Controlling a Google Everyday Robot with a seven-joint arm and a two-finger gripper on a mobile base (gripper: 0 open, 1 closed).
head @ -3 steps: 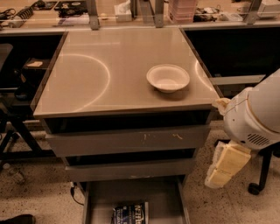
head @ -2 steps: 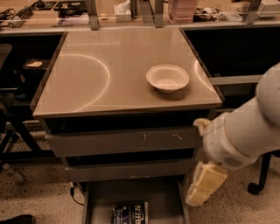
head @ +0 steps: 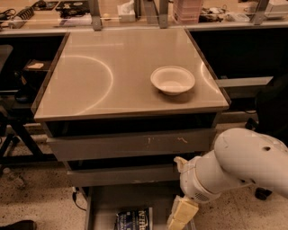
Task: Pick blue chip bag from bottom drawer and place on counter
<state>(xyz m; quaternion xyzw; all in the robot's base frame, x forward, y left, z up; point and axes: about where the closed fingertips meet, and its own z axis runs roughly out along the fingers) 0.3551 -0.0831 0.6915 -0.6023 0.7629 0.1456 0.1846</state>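
The blue chip bag (head: 133, 219) lies flat on the floor of the open bottom drawer (head: 105, 202), at the bottom edge of the camera view, partly cut off. The counter (head: 108, 76) is the glossy beige top above, with a white bowl (head: 173, 80) standing on its right part. My gripper (head: 180, 214) hangs from the white arm (head: 238, 166) at the lower right, its cream fingers (head: 185, 209) over the drawer's right side, just right of the bag and apart from it.
Two grey scratched drawer fronts (head: 130, 143) sit shut above the open drawer. A cluttered long bench (head: 135, 13) with metal posts runs behind the counter. Dark chair legs and cables (head: 13, 148) stand at the left; a black chair (head: 270, 108) at the right.
My arm has swung left and down, bringing the gripper from beside the cabinet's right side to over the open drawer near the bag.
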